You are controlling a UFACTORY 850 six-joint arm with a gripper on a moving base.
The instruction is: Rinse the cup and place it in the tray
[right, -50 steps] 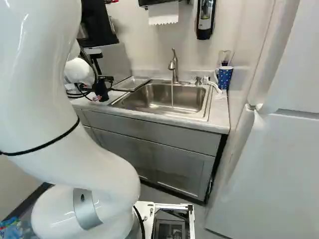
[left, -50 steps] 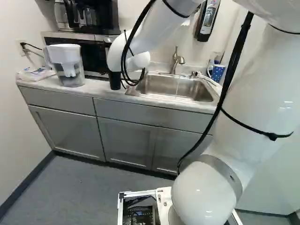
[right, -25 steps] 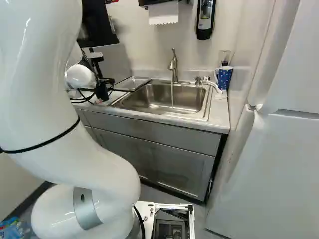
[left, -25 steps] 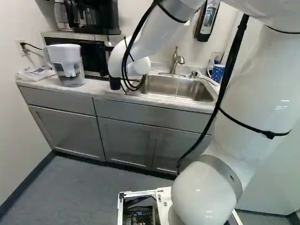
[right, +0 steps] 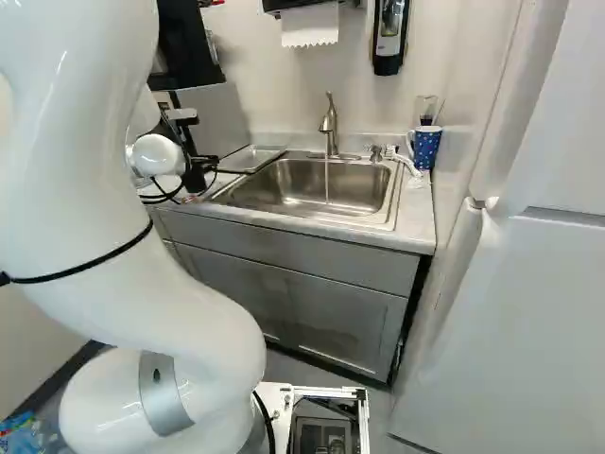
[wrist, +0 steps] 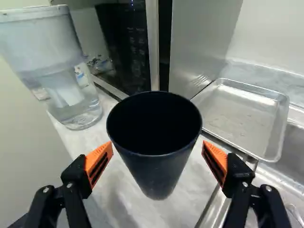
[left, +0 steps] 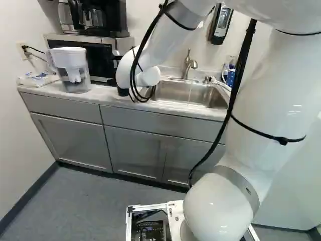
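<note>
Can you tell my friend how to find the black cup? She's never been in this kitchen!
Find the sink, then the counter beside it, by the microwave. In the wrist view, the cup is inside the robot's open gripper, between the jug and the tray. It's plain black and round; the jug is see-through and the tray is flat, shiny metal.

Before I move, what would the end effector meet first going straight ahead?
Probably the black cup, directly ahead between its open fingers, with the counter beyond; the exact depth is unclear.
</note>
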